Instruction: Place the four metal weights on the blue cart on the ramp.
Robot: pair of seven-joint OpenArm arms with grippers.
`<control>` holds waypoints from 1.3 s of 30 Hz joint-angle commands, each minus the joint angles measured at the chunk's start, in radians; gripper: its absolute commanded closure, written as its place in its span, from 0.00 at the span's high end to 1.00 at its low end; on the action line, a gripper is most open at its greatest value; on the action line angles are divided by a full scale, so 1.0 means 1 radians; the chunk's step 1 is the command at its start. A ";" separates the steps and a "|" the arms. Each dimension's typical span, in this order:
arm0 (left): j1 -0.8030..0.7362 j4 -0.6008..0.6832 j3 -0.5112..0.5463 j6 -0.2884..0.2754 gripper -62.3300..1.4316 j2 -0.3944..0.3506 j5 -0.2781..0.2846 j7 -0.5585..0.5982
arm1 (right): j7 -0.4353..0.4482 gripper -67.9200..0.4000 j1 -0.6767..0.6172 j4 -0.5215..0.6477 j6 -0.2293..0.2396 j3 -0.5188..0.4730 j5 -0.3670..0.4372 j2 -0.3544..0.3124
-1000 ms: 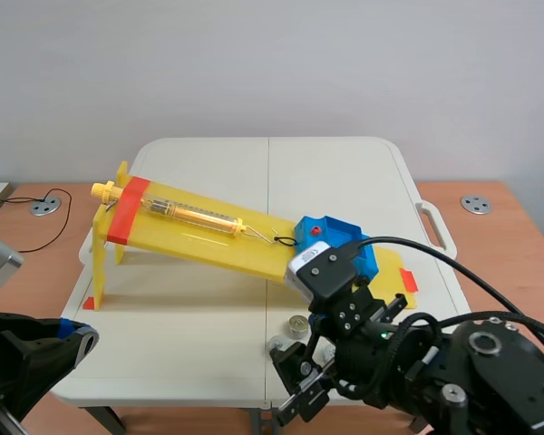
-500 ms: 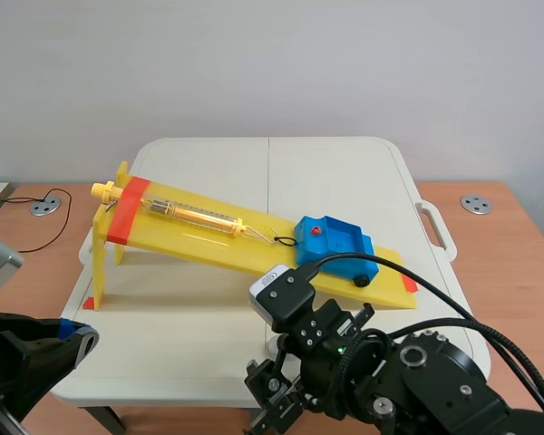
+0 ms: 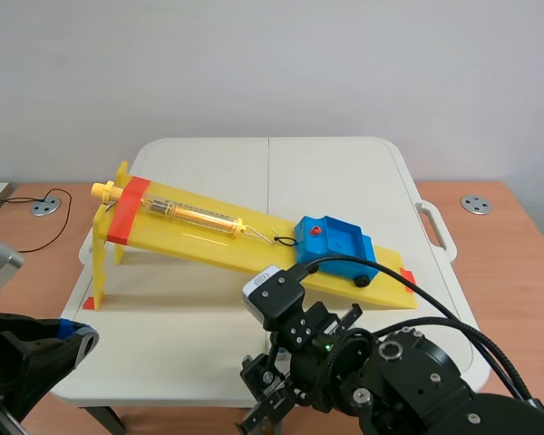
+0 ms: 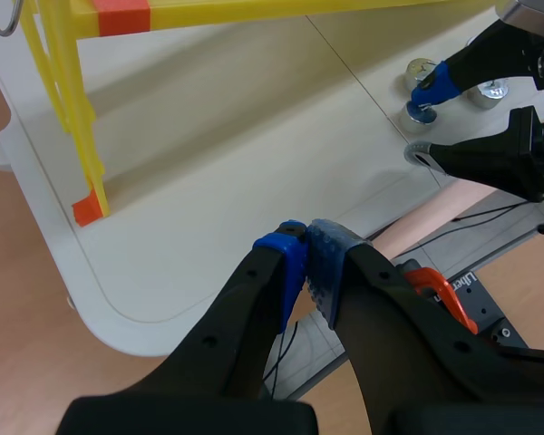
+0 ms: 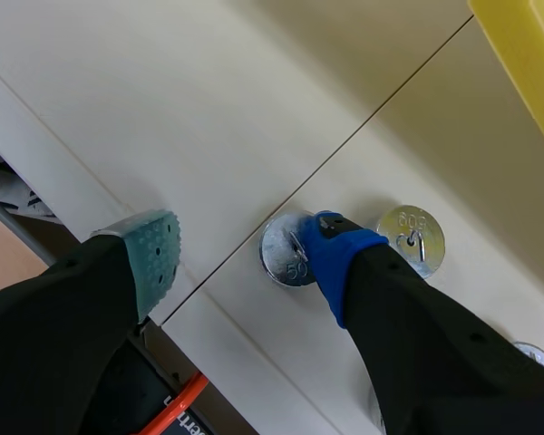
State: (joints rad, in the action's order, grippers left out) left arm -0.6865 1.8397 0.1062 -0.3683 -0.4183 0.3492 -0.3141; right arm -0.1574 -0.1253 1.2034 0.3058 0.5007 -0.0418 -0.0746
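Observation:
The blue cart [image 3: 335,241] sits low on the yellow ramp [image 3: 199,234], tied by a black loop to the spring scale. In the right wrist view my right gripper [image 5: 245,258] is open just above the table, its blue fingertip [image 5: 337,256] over the edge of a round metal weight [image 5: 284,256] stamped 50. A second weight [image 5: 411,237] lies just beyond it and a third [image 5: 537,355] shows only in part. In the scene view the right arm [image 3: 344,362] hides the weights. My left gripper [image 4: 306,263] is shut on nothing, off the table's front corner.
The white folding table [image 3: 208,304] carries the ramp on thin yellow legs [image 4: 82,136] with an orange foot mark. A wooden desk [image 3: 517,236] runs behind and beside it. The table's front edge lies directly under the right gripper.
The right arm has moved left and down toward the table's front edge. It now covers the weight that showed in front of the ramp. The left arm has stayed still.

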 commanded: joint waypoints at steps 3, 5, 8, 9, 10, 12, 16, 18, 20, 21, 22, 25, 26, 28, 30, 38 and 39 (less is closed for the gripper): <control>0.009 0.050 0.018 -0.001 0.07 0.006 0.074 0.096 | 0.111 0.35 0.073 0.033 -0.029 0.018 0.019 0.025; 0.009 0.050 0.018 -0.001 0.07 0.006 0.074 0.096 | 0.103 0.27 0.072 0.031 -0.029 0.018 0.019 0.025; 0.009 0.050 0.018 -0.001 0.07 0.006 0.074 0.096 | 0.093 0.14 0.072 0.031 -0.029 0.018 0.019 0.024; 0.009 0.050 0.018 -0.001 0.07 0.006 0.074 0.096 | 0.093 0.09 0.072 0.031 -0.029 0.018 0.019 0.022; 0.009 0.050 0.018 -0.001 0.07 0.005 0.074 0.096 | 0.093 0.04 0.072 0.031 -0.029 0.018 0.019 0.020; 0.009 0.050 0.018 -0.001 0.07 0.005 0.074 0.096 | 0.094 0.01 0.073 0.031 -0.025 0.018 0.019 0.016; 0.009 0.050 0.018 -0.001 0.07 0.005 0.074 0.095 | 0.094 0.02 0.072 0.046 -0.025 0.015 0.048 -0.006; 0.009 0.050 0.018 -0.001 0.07 0.005 0.074 0.095 | 0.071 0.02 0.067 0.080 -0.025 0.015 0.075 -0.027; 0.009 0.050 0.018 -0.001 0.07 0.005 0.074 0.094 | 0.058 0.02 0.053 0.132 -0.026 0.015 0.097 -0.055; 0.009 0.050 0.018 -0.001 0.07 0.005 0.074 0.094 | 0.055 0.02 0.042 0.163 -0.026 0.015 0.105 -0.071; 0.009 0.050 0.018 -0.001 0.07 0.005 0.074 0.095 | 0.051 0.02 0.030 0.196 -0.026 0.014 0.110 -0.085; 0.009 0.050 0.018 -0.001 0.07 0.005 0.074 0.092 | 0.034 0.02 -0.015 0.293 -0.026 0.003 0.128 -0.123; 0.009 0.050 0.018 -0.001 0.07 0.005 0.074 0.092 | 0.023 0.02 -0.032 0.324 -0.026 -0.008 0.133 -0.132; 0.009 0.050 0.018 -0.001 0.07 0.005 0.074 0.092 | 0.004 0.02 -0.070 0.384 -0.026 -0.037 0.154 -0.150; 0.009 0.050 0.018 -0.001 0.07 0.005 0.074 0.092 | -0.010 0.02 -0.109 0.439 -0.025 -0.072 0.192 -0.168; 0.009 0.050 0.018 -0.001 0.07 0.005 0.074 0.092 | -0.070 0.02 -0.249 0.631 0.042 -0.259 0.366 -0.219; 0.009 0.050 0.018 -0.001 0.07 0.005 0.074 0.092 | -0.083 0.01 -0.262 0.651 0.053 -0.289 0.395 -0.219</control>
State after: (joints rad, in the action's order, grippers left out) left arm -0.6865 1.8397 0.1062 -0.3683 -0.4183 0.3492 -0.3145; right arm -0.3252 -0.4141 1.7477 0.3359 0.2596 0.2401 -0.2638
